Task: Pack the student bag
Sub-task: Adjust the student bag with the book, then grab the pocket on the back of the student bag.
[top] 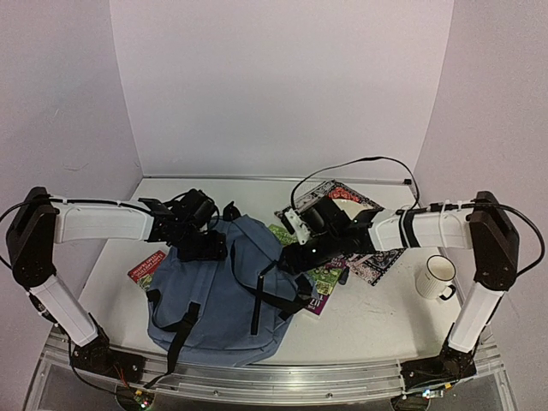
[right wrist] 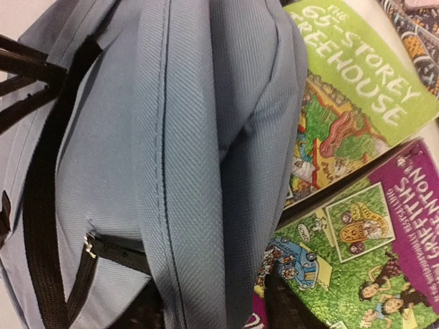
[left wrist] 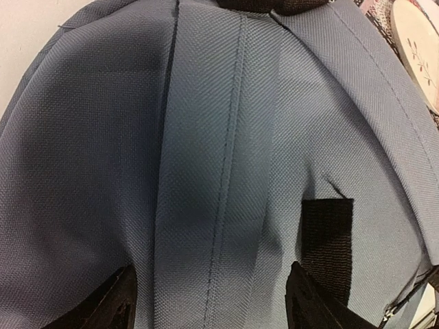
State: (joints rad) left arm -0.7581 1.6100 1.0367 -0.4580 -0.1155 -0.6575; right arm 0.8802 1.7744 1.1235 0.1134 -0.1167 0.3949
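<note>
The student bag (top: 214, 291) is shown lying lower left of centre on the tabletop (top: 377, 321). The left claw (left wrist: 212, 305) is spread wide against its fabric; the right claw (right wrist: 209, 308) is parted around a fold.

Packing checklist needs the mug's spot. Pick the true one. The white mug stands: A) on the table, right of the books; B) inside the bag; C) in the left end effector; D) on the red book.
A: the white mug stands upright on the table at its right side, apart from the student bag.
</note>
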